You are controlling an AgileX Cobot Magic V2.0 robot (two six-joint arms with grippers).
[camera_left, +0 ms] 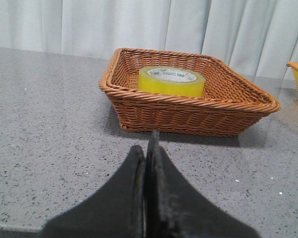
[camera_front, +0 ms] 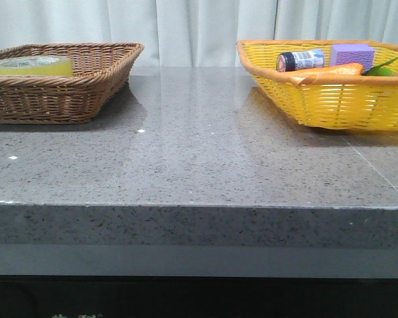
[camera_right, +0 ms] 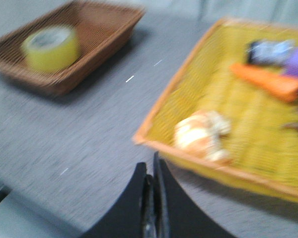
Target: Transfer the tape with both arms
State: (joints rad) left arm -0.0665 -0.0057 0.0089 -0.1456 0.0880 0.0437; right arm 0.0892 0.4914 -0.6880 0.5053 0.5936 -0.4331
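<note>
The tape (camera_front: 30, 65) is a wide yellow roll with a white core, lying flat inside the brown wicker basket (camera_front: 86, 86) at the table's back left. The left wrist view shows the tape (camera_left: 172, 81) in the brown basket (camera_left: 188, 111) beyond my left gripper (camera_left: 148, 148), which is shut and empty over bare table. My right gripper (camera_right: 151, 171) is also shut on nothing, just short of the yellow basket's rim (camera_right: 159, 111); the tape (camera_right: 50, 47) appears blurred far off in that view. Neither gripper shows in the front view.
A yellow basket (camera_front: 331, 99) at the back right holds a small dark bottle (camera_front: 300, 60), a purple block (camera_front: 351, 53), an orange carrot (camera_front: 331, 71) and a pale orange lump (camera_right: 201, 136). Grey speckled table (camera_front: 199, 159) lies between the baskets, with its front edge near me.
</note>
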